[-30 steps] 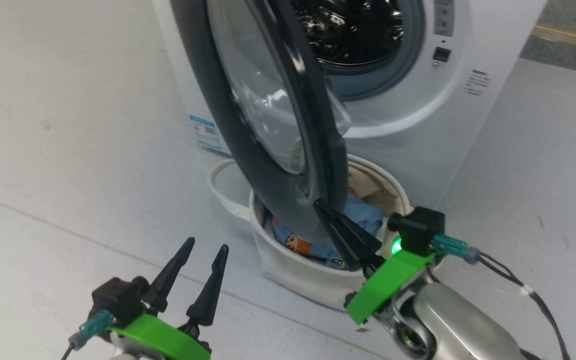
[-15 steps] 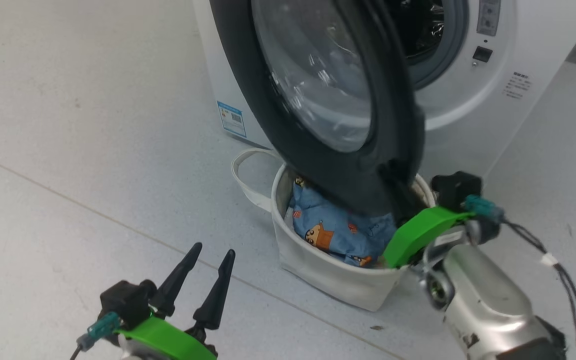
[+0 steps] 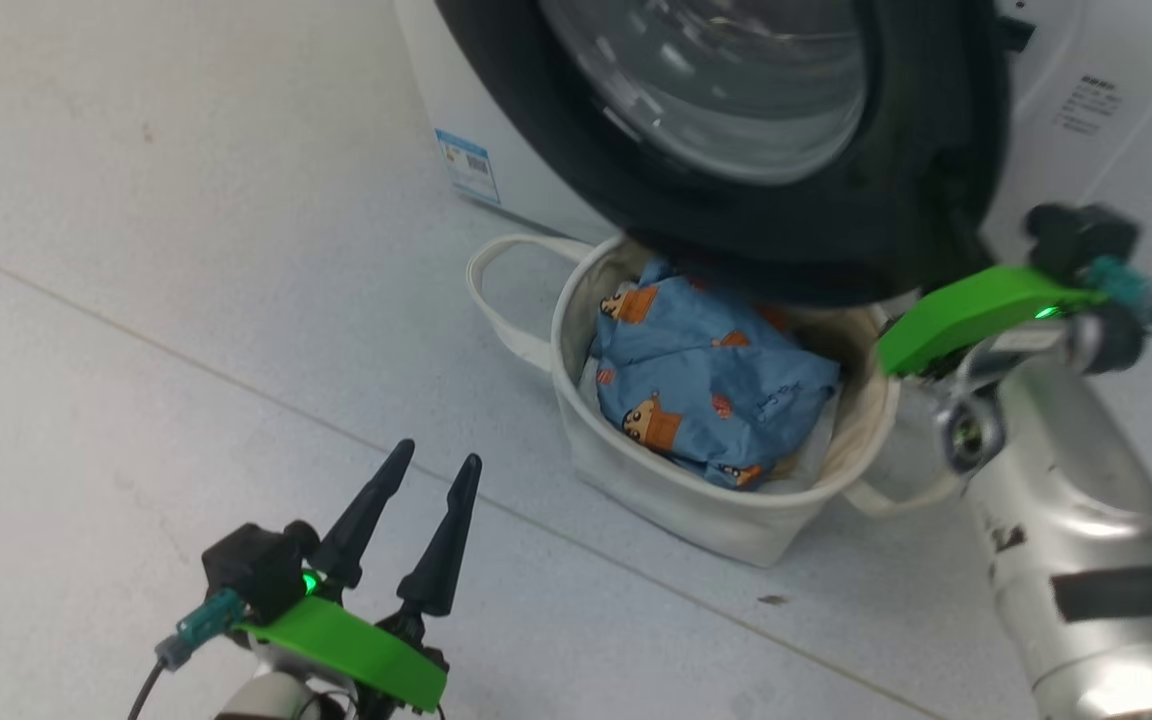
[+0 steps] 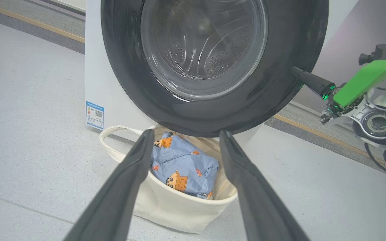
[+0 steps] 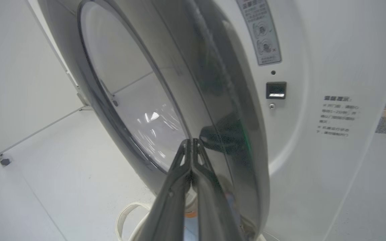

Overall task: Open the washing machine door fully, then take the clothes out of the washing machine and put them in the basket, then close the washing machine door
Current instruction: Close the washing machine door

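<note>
The door (image 3: 786,240) has swung from half open to almost flat against the washing machine (image 4: 94,83), so the closing step looks nearly done. My left gripper (image 3: 438,453) hovers low, fingers spread wide, empty. The clothes (image 3: 711,385) lie in the basket (image 3: 676,510). My right gripper (image 5: 190,142), fingers pressed together and holding nothing, has its tips against the door's black rim

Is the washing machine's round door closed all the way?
Not quite. The washing machine door stands at a slant to the front of the washing machine, leaving its latch slot uncovered.
</note>
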Available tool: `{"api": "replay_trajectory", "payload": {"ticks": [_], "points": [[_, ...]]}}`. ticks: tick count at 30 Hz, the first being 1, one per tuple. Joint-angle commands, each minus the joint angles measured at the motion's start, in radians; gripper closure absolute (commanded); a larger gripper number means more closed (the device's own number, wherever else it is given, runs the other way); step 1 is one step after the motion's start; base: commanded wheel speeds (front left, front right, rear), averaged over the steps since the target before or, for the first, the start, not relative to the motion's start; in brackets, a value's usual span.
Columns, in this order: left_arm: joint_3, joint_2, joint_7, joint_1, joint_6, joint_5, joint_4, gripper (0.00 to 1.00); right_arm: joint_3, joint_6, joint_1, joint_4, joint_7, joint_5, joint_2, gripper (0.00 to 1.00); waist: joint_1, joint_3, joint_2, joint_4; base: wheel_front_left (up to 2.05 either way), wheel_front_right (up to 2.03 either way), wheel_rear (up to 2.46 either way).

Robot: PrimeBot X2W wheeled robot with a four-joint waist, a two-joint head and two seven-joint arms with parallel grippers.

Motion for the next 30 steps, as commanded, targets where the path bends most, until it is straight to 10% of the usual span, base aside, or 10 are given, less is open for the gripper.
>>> {"api": "replay_trajectory", "payload": {"ticks": [1, 30], "points": [[0.032, 0.01, -0.014, -0.045, -0.006, -0.008, -0.03, 0.0, -0.027, 0.0, -0.059, -0.028, -0.012, -0.029, 0.009, 1.0, 0.0, 0.026, 0.0, 0.01, 0.0, 0.0, 0.0], [0.019, 0.03, -0.025, -0.103, -0.007, -0.019, -0.022, 0.0, -0.424, 0.0, -0.274, 0.1, -0.012, -0.294, -0.004, 1.0, 0.0, 0.056, 0.0, 0.022, 0.0, 0.0, 0.0]]}}
